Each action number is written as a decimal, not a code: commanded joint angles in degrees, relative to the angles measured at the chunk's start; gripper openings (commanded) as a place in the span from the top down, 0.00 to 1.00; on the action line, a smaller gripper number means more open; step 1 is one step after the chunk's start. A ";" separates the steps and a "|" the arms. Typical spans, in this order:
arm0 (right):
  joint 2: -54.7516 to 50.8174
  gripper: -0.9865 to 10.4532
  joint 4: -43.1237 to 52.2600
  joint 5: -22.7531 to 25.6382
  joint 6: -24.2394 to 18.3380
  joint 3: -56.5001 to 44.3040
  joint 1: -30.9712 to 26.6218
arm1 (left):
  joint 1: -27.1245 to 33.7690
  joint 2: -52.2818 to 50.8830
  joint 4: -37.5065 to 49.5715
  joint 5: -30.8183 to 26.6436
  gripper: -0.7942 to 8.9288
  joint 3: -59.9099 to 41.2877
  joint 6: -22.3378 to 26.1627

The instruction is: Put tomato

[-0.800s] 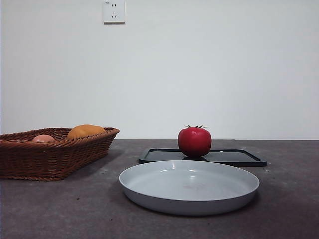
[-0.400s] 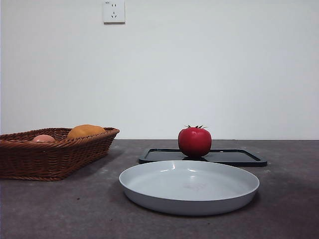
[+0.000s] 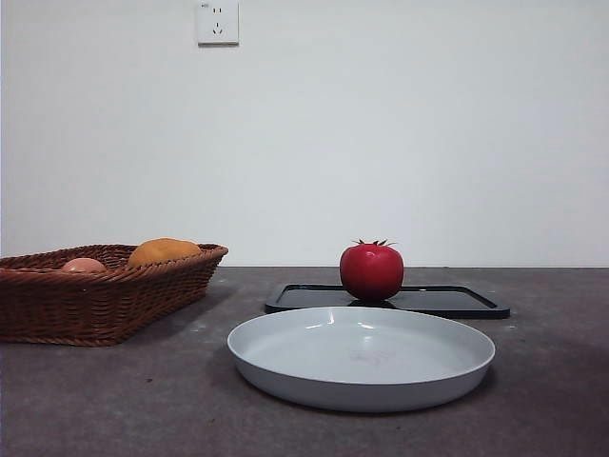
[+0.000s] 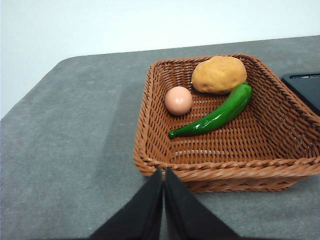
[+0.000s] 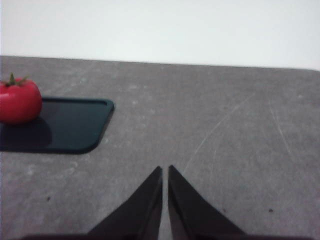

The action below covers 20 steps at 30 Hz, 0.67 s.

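Observation:
The glossy red tomato (image 3: 371,270) with a green stem stands on a flat black tray (image 3: 447,301) behind the grey plate (image 3: 285,362) in the front view. The right wrist view also shows the tomato (image 5: 19,100) on the black tray (image 5: 70,127), off to one side of my right gripper (image 5: 165,170), which is shut and holds nothing, well apart from it. My left gripper (image 4: 163,172) is shut and empty, just short of the wicker basket's (image 4: 220,167) near rim. Neither arm appears in the front view.
The brown wicker basket (image 3: 57,305) at the left holds an orange-yellow fruit (image 4: 218,74), a pale pink fruit (image 4: 178,100) and a green pepper (image 4: 215,115). A corner of the black tray (image 4: 305,87) lies beside the basket. A wall socket (image 3: 217,21) hangs behind.

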 commanded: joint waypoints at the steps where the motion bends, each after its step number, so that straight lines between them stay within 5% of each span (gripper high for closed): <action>1: -0.15 0.90 -1.46 0.26 0.83 -0.31 0.04 | -0.02 -0.04 -0.39 -0.20 0.91 -1.18 -0.11; 20: -0.15 0.90 -1.86 0.24 0.92 -0.26 0.15 | -0.02 -0.04 -0.39 -0.20 0.91 -1.18 -0.13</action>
